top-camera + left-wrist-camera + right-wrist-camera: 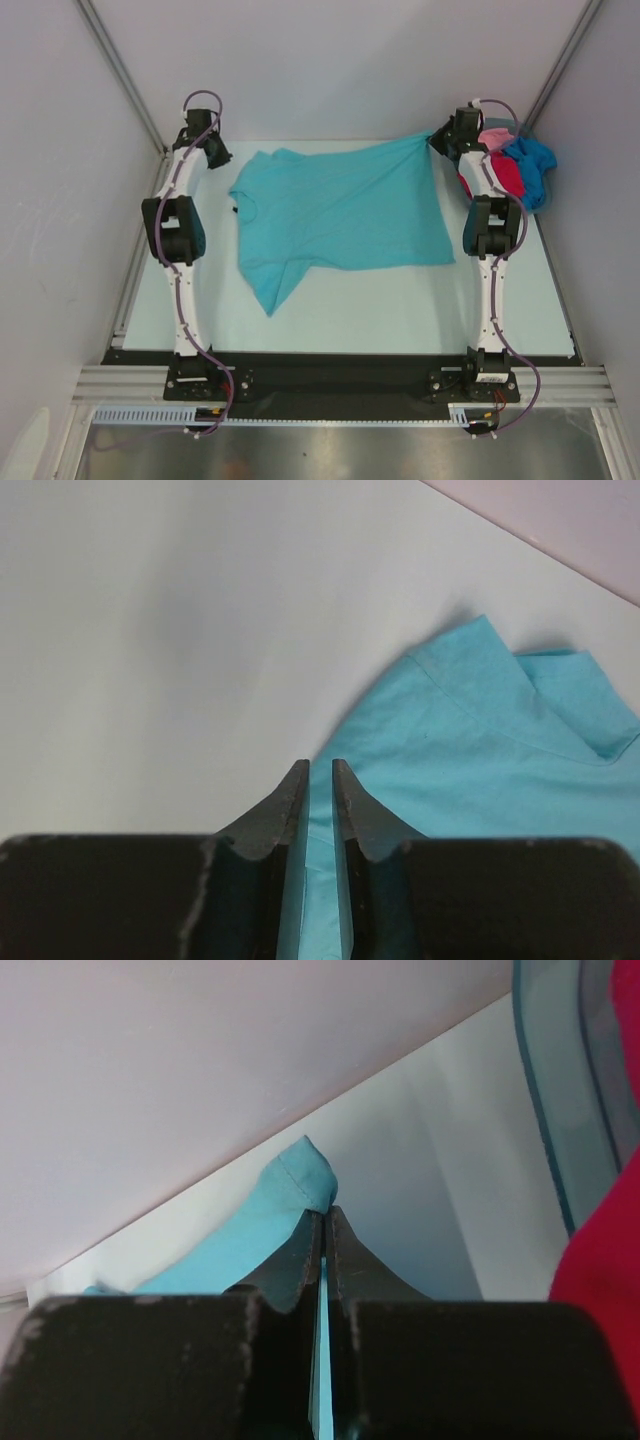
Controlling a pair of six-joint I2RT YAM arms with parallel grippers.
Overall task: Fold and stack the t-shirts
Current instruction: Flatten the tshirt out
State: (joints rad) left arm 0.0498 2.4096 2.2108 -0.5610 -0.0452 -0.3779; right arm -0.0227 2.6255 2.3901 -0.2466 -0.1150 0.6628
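teal t-shirt (480, 750): cut by bottom edge | red t-shirt (603, 1290): cut by right edge | basket (548, 1090): mostly out of frame

Nothing readable from my side: no text, labels, brand marks or numbers in the overhead view or either wrist view. The teal t-shirt (340, 215) shows plain cloth with no print, and the table (400, 310) surface is unmarked.

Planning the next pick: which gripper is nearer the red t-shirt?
Right. The right gripper, shut on the teal t-shirt at its corner, is just beside the red t-shirt. The left gripper is far across the table, at the teal one's opposite side.
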